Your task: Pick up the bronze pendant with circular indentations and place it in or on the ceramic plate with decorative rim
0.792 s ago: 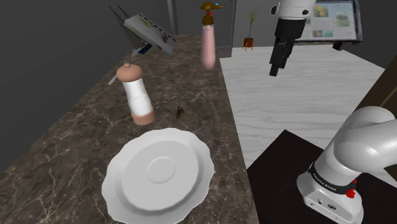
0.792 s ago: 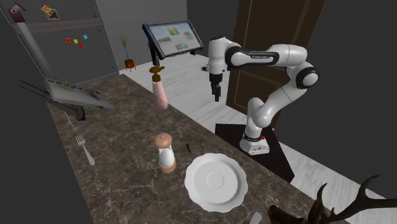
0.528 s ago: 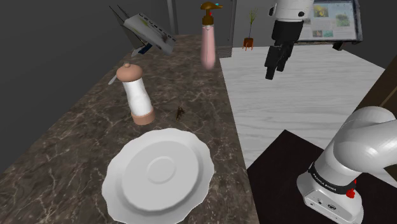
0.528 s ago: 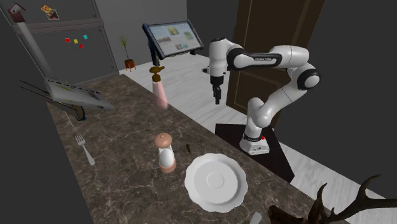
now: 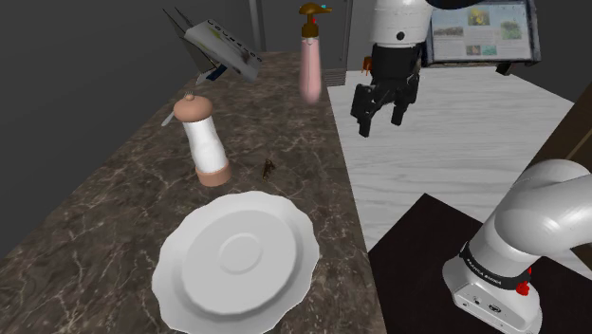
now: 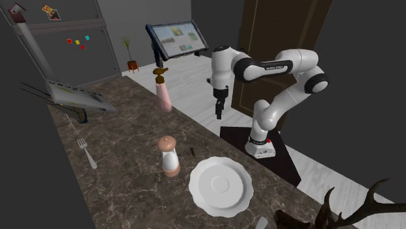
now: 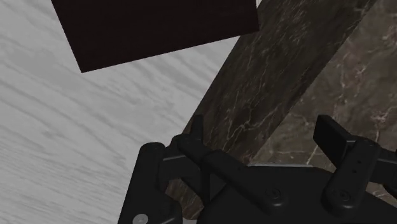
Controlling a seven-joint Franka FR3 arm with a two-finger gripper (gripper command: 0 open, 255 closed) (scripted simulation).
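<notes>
White plate (image 5: 204, 285) on veined dark counter (image 5: 95, 218) — pale floor (image 5: 446, 152) beside.

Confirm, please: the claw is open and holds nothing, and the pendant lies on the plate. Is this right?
Not quite. The pendant lies on the counter, between the grinder and the plate, not on the plate; the shoulder view shows it. The claw is indeed open and holds nothing.

One plate (image 5: 237, 258), one pendant (image 5: 268, 169), one pepper mill (image 5: 203, 140), one pink bottle (image 5: 310, 59), one fork (image 6: 86, 153)
</notes>
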